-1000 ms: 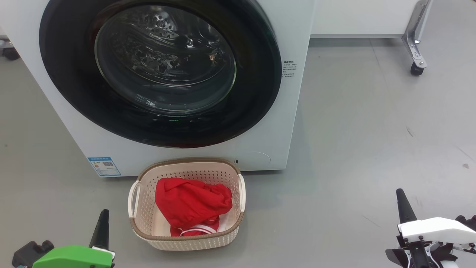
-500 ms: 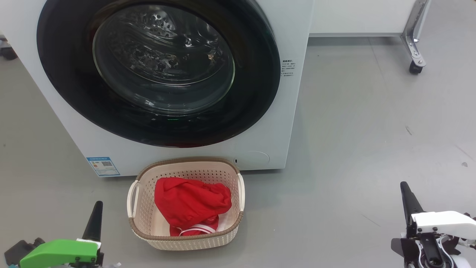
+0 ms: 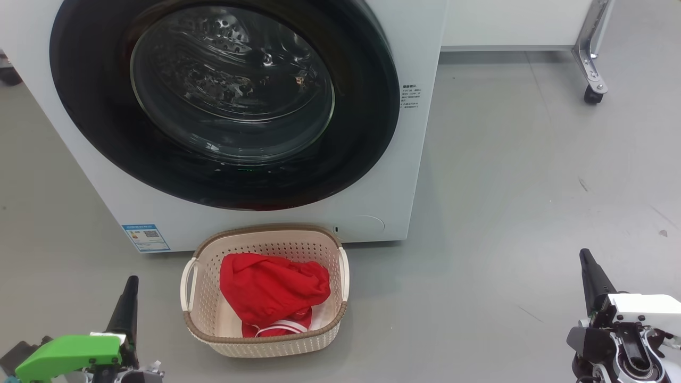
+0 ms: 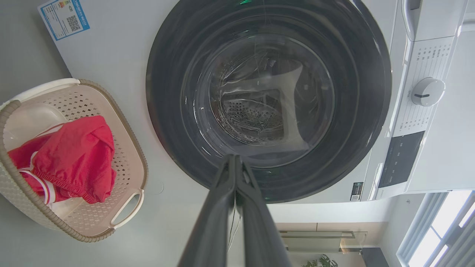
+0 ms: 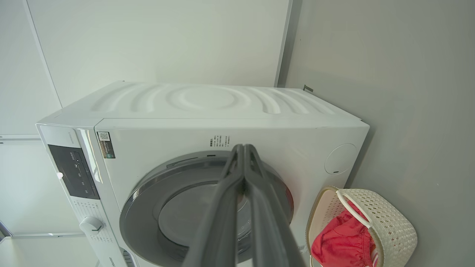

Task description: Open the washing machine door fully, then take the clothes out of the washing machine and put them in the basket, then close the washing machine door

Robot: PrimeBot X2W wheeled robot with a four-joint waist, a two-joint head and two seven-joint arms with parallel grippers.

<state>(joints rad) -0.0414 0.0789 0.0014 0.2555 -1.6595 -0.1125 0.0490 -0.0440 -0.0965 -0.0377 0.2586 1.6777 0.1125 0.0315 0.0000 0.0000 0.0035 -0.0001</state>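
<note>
The washing machine (image 3: 420,159) is a white front-loader, and its black-rimmed round door (image 3: 223,101) lies flat against its front, glass bowl at the centre. On the floor before it stands the cream basket (image 3: 266,340) with the red clothes (image 3: 271,292) inside, white stripe trim showing. My left gripper (image 3: 127,290) is at the lower left, shut and empty, left of the basket. Far to the right, my right gripper (image 3: 588,266) is shut and empty too. In the wrist views, the left gripper (image 4: 235,161) and right gripper (image 5: 244,150) have their fingers pressed together, pointing at the door (image 4: 267,96).
Grey floor (image 3: 532,186) stretches open to the right of the machine. A metal leg with a castor wheel (image 3: 591,93) stands at the back right, below a white panel. A blue label sticker (image 3: 145,238) marks the machine's lower left.
Both grippers have drawn back toward the bottom corners of the head view, left one leftward, right one rightward. The camera shifted slightly. Door, basket and clothes stay as they were.
</note>
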